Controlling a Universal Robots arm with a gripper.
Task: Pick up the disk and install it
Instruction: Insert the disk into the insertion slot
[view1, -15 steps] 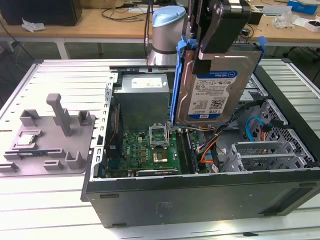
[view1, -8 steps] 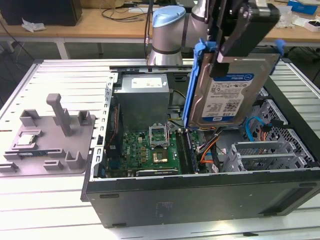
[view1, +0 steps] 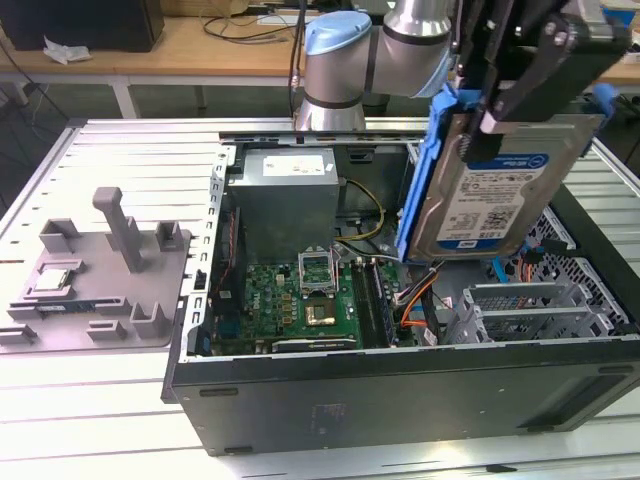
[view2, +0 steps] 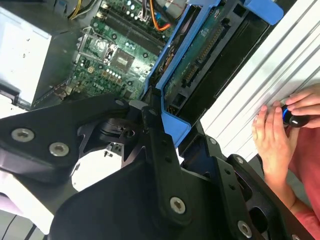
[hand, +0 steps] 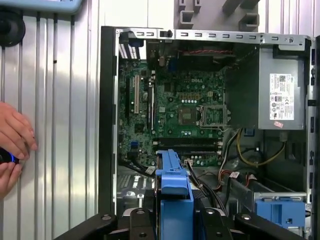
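Ribbed metal table (view1: 90, 430) carries the open computer case (view1: 400, 395) I am working over. My gripper (view1: 495, 110) is clamped on the disk (view1: 500, 190) by its upper edge. The disk hangs upright and slightly tilted above the case at the exterior view's right, over the orange cables (view1: 415, 300) and near the grey drive cage (view1: 545, 305), and I judge it touches neither. I read this as the carry with the disk not yet seated. To do it well I would keep the blue carrier rails square to the bay, go slowly, and watch for pivoting, since the grip sits at one end. The exterior view gives me the label face and the height above the cage. The second wrist view gives the circuit-board side (view2: 210, 60) with its connector. The first wrist view gives the carrier edge-on (hand: 172, 175) against the motherboard (hand: 185, 110), good for alignment. Both wrist views add a person's hand (hand: 15, 132) resting on the table beside the case, on a small dark device.
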